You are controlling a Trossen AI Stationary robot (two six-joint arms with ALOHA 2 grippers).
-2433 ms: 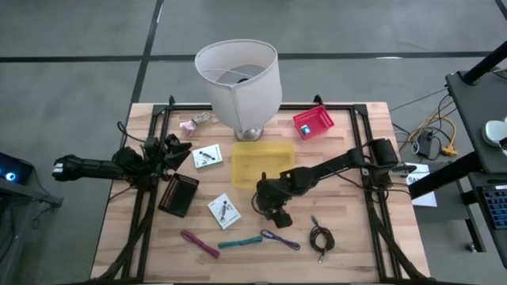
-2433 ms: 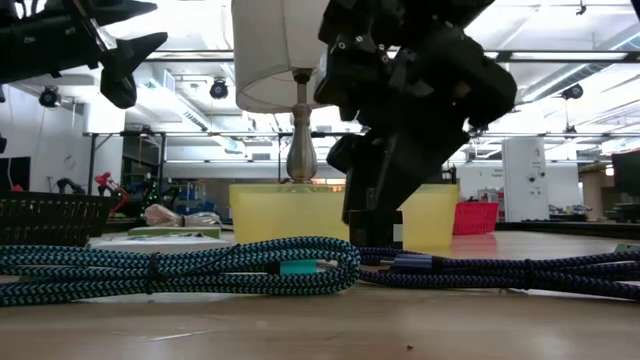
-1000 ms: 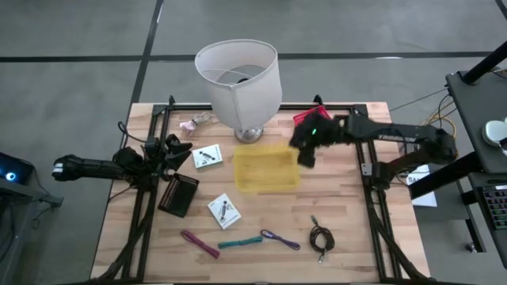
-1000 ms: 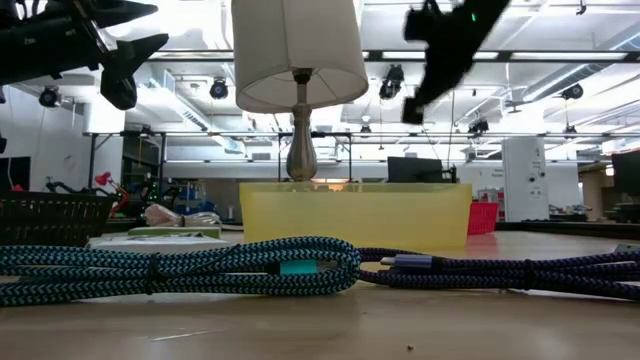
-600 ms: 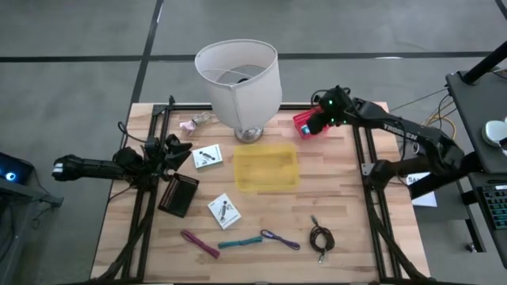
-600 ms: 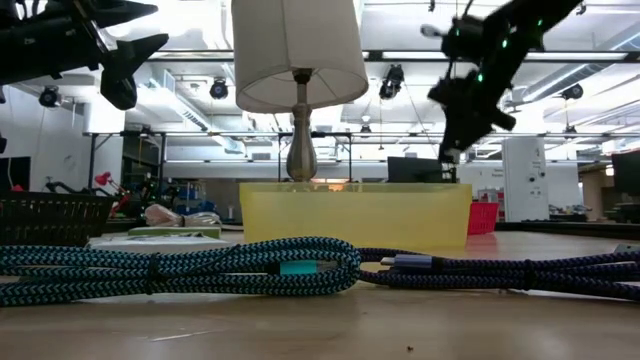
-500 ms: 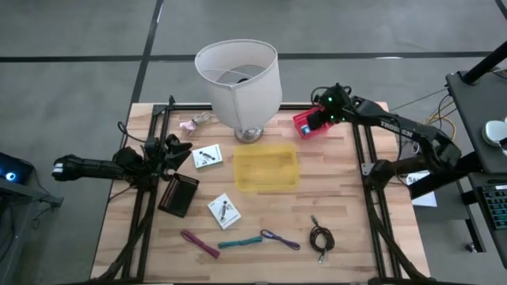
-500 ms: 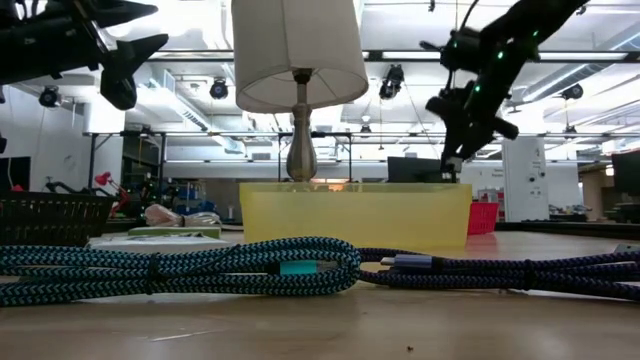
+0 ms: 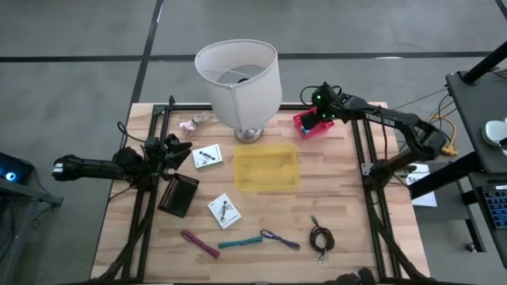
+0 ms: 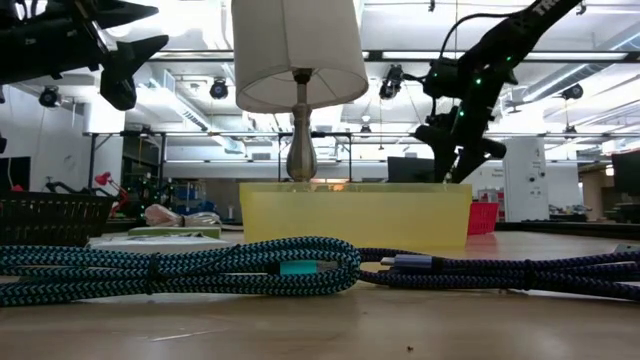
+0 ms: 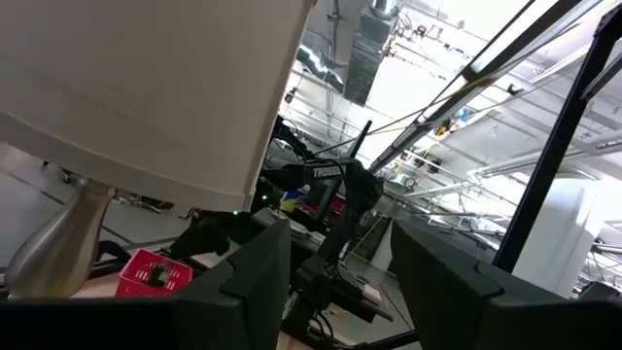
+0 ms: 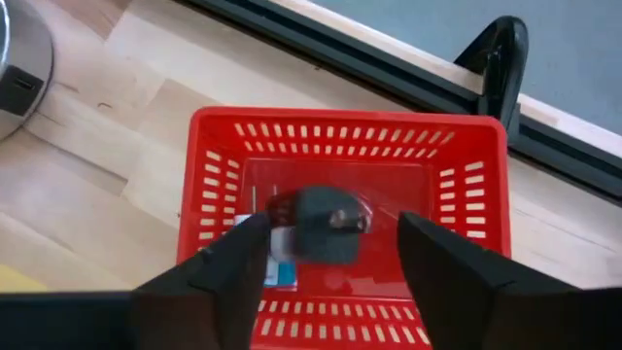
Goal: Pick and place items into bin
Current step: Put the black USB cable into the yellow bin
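Observation:
My right gripper (image 9: 320,108) (image 12: 330,220) hangs open above a small red basket (image 12: 345,165) at the table's far right. A dark grey lump (image 12: 326,231) and a small teal piece (image 12: 284,273) are inside the basket, between my spread fingers but below them, untouched. The magenta cable bundle, teal cable bundle, purple looped cord (image 9: 280,239) and coiled black cable (image 9: 321,237) lie flat near the table's near edge. My left gripper (image 9: 176,148) (image 11: 340,228) waits open at the left side, above the table.
A translucent yellow bin (image 9: 265,167) sits mid-table, and the white lamp (image 9: 238,79) stands just behind it. Two white cards (image 9: 207,156) (image 9: 224,210), a black basket (image 9: 180,195) and a pink wrapper (image 9: 196,120) lie on the left half. Black rails run along both sides.
My right gripper has travelled from just in front of the yellow bin's near edge toward the table's far edge, ending over the red basket. The left arm has kept still.

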